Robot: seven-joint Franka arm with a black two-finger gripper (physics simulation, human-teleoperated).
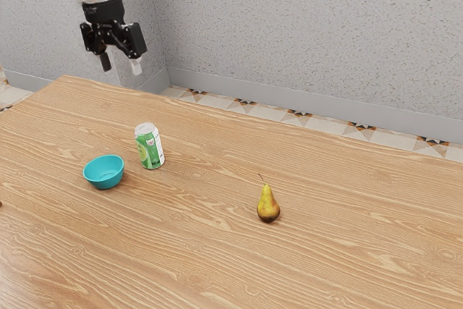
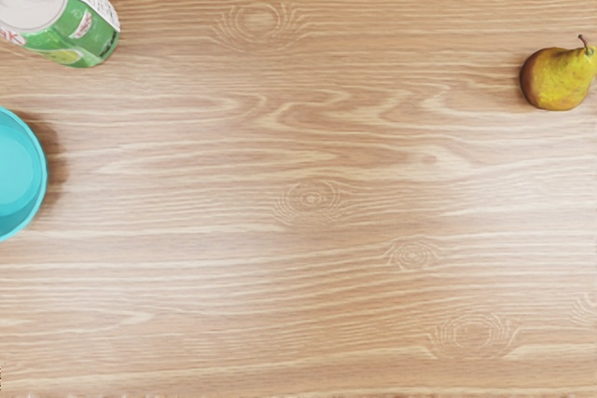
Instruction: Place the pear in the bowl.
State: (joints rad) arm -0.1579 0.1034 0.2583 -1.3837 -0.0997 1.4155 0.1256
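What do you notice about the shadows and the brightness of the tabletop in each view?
Exterior view: even light, only faint shadows on the table; wrist view: paler, whitish patches on the wood, a soft shadow beside the bowl.

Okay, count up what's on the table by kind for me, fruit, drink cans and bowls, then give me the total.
Fruit: 1 (yellow-brown pear)
Drink cans: 1 (green can)
Bowls: 1 (turquoise bowl)
Total: 3, not counting a dark speck at the exterior view's left edge, too small to identify.
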